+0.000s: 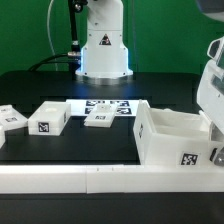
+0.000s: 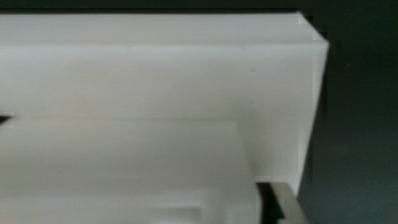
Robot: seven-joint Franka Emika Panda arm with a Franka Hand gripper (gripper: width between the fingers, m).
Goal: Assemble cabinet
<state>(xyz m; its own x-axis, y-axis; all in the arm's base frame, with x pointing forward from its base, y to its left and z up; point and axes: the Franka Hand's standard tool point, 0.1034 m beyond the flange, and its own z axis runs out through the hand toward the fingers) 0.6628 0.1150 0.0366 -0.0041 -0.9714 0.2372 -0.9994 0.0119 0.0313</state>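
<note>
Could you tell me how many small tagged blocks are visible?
3 blocks: one at the exterior view's left edge, one beside it, one by the marker board; some possibly hidden.

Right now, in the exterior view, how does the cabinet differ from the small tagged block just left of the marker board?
The cabinet is far larger than the small block. The cabinet is hollow and open on top, inner walls showing; the small block is low and closed. The cabinet stands at the exterior view's right, the small block toward its left, beside the marker board. Both are white, with a black-and-white tag on the near face.
</note>
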